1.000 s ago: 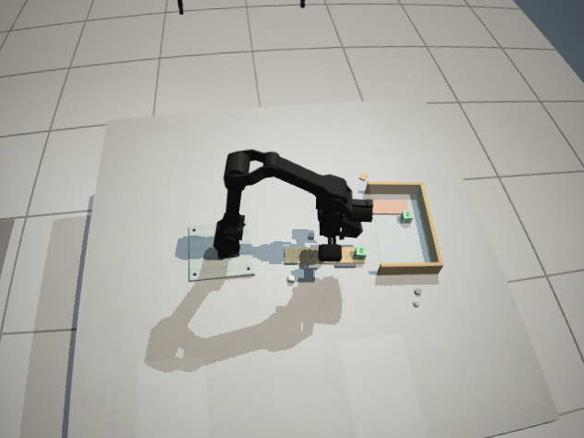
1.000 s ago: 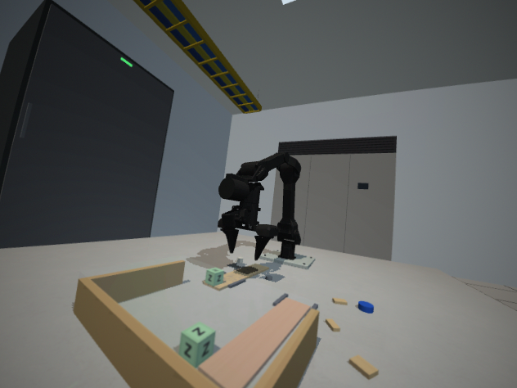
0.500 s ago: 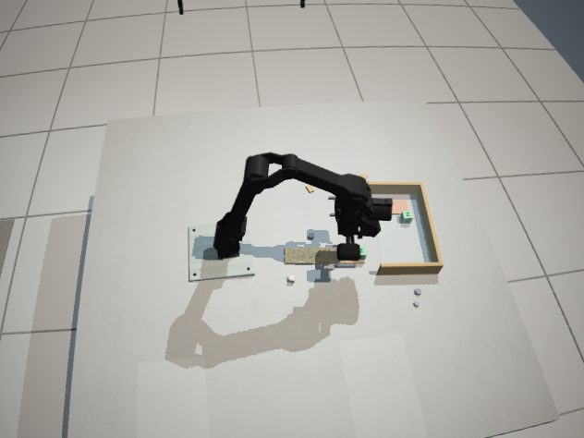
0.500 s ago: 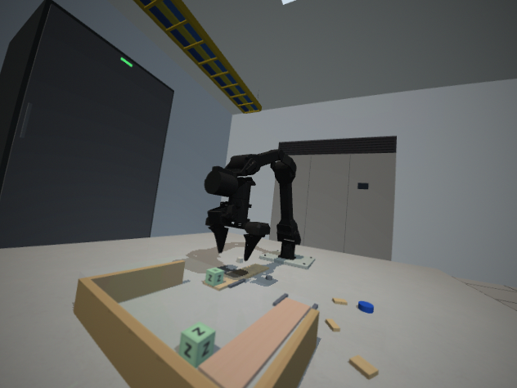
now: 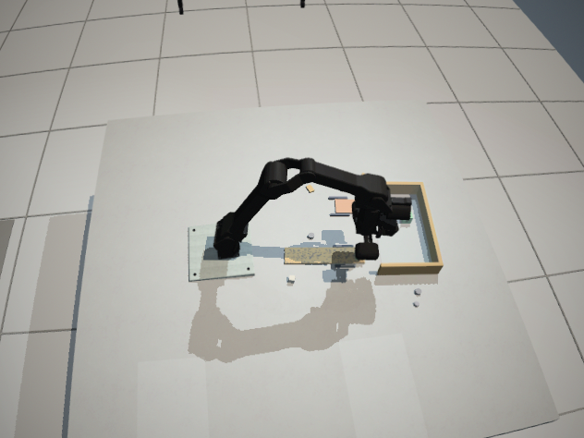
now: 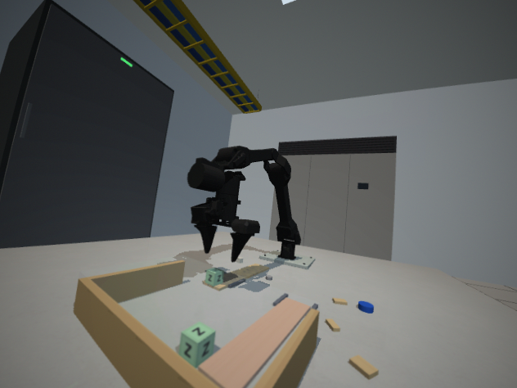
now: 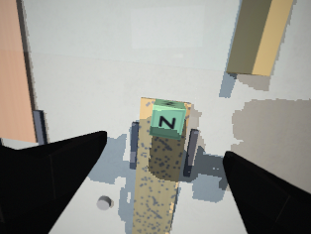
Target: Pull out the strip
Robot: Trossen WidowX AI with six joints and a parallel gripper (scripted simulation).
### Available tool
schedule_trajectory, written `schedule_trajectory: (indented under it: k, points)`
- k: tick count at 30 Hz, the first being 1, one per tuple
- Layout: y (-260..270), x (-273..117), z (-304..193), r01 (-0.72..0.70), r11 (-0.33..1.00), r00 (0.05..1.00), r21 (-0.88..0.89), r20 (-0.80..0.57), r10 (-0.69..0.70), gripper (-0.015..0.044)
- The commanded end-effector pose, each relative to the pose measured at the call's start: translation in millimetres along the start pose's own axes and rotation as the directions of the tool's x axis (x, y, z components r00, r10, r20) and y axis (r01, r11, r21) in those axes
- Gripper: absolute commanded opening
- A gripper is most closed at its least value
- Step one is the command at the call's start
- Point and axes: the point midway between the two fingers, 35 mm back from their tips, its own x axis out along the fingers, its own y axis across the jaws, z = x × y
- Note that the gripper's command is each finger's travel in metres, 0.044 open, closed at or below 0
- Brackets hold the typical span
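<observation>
A speckled yellow strip [image 5: 310, 255] [image 6: 250, 272] [image 7: 154, 208] lies between two short dark rails. A green cube marked Z [image 6: 213, 277] [image 7: 167, 121] rests on its far end, outside the wooden frame; the arm hides this cube in the top view. A plain pink strip [image 5: 343, 205] [image 6: 258, 338] [image 7: 12, 74] reaches into the frame. A second green Z cube [image 6: 197, 344] stands by the pink strip's far end. My gripper [image 6: 220, 256] [image 7: 164, 146] is open and empty, above the speckled strip just on the arm-base side of the first cube, fingertips wide to either side.
The wooden frame [image 5: 430, 221] [image 6: 108, 330] [image 7: 248, 40] has walls on three sides. A grey disc [image 5: 310, 236] [image 7: 104, 202] lies beside the speckled strip, a small pale block [image 5: 290, 279] on its other side. A blue disc [image 6: 366, 307] and small wooden pieces lie beyond the pink strip.
</observation>
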Motion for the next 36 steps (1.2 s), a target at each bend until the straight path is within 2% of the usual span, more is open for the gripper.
schedule_trajectory:
  k: [1, 7, 8, 36]
  points:
    - [-1, 0, 8, 0.005, 1.0, 1.0, 0.006, -0.004, -0.005, 0.0414]
    - [-1, 8, 9, 0.005, 1.0, 1.0, 0.006, -0.004, -0.005, 0.0256]
    - [-1, 10, 9, 0.005, 1.0, 1.0, 0.006, -0.004, -0.005, 0.025]
    - [0, 54, 8, 0.005, 1.0, 1.0, 0.006, -0.004, -0.005, 0.025]
